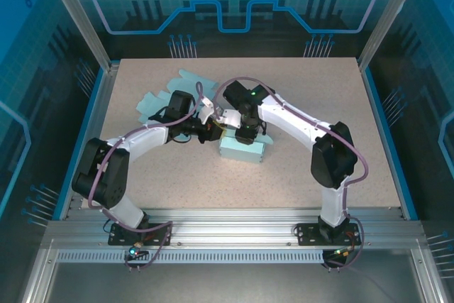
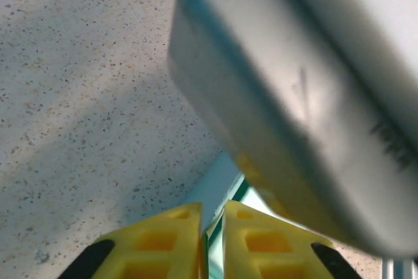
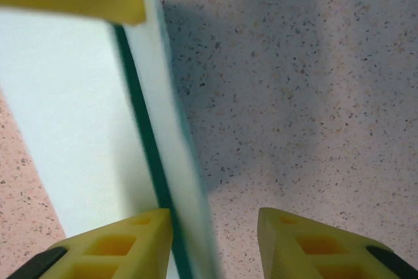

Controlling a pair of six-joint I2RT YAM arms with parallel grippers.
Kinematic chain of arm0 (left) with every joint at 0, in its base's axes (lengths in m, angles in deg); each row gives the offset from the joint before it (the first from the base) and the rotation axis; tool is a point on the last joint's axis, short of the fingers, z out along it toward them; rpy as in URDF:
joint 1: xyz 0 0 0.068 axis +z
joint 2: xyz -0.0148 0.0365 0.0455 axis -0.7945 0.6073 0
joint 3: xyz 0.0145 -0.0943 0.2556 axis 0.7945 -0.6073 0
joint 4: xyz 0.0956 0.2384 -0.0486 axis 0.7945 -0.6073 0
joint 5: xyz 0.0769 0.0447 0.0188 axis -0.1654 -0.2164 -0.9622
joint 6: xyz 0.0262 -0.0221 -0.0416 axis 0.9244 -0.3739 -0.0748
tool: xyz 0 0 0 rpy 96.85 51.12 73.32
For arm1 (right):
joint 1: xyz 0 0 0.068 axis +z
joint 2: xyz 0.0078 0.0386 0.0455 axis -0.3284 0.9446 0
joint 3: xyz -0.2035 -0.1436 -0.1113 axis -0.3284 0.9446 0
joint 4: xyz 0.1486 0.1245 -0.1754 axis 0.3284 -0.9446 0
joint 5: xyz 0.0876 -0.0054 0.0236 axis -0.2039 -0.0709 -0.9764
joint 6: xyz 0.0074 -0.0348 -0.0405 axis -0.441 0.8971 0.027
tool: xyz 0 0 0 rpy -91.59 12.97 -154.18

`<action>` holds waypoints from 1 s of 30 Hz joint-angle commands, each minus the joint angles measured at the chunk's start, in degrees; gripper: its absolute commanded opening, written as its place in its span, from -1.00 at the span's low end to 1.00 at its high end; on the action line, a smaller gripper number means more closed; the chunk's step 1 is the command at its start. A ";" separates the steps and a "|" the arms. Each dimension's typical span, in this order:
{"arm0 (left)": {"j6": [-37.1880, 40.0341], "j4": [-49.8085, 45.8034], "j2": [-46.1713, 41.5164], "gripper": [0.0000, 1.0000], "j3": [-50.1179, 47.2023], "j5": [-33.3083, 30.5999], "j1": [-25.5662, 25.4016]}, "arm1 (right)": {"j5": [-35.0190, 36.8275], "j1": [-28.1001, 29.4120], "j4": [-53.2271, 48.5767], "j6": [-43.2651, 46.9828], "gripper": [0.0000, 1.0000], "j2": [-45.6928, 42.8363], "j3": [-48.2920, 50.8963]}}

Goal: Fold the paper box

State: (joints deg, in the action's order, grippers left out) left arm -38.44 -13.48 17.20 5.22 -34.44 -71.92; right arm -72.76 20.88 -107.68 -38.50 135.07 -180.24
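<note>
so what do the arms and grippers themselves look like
Both the left arm and right arm have white links with bulky black joints, and a lilac cable loops along each. A green light glows on the right arm's wrist. The left gripper and right gripper have yellow wedge-shaped fingers with square recessed pockets and black bases.

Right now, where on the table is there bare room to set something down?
Bare table lies in the far right corner, and in the strip between the paper box and the near edge. Crowded: the centre, where the left gripper and right gripper meet at the box, and far left, with flat blue sheets.
</note>
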 commanded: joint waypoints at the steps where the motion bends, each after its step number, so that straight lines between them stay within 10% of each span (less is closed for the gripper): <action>1: 0.71 -1.74 -0.56 -0.79 0.86 -1.35 -0.58 | -1.29 -0.43 1.58 -0.65 -0.16 -2.85 2.17; 18: 6.45 6.54 -1.17 -1.00 2.75 -5.10 -3.71 | -9.78 -15.32 24.63 -17.51 0.17 -28.45 21.36; 30: 11.59 4.79 7.52 -0.95 10.94 -2.65 -3.51 | -16.78 -25.65 28.18 -17.16 0.18 -24.84 26.11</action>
State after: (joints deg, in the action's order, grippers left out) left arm -29.76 -8.49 23.19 13.57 -39.69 -75.17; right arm -87.88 -3.44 -81.65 -56.07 108.47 -153.97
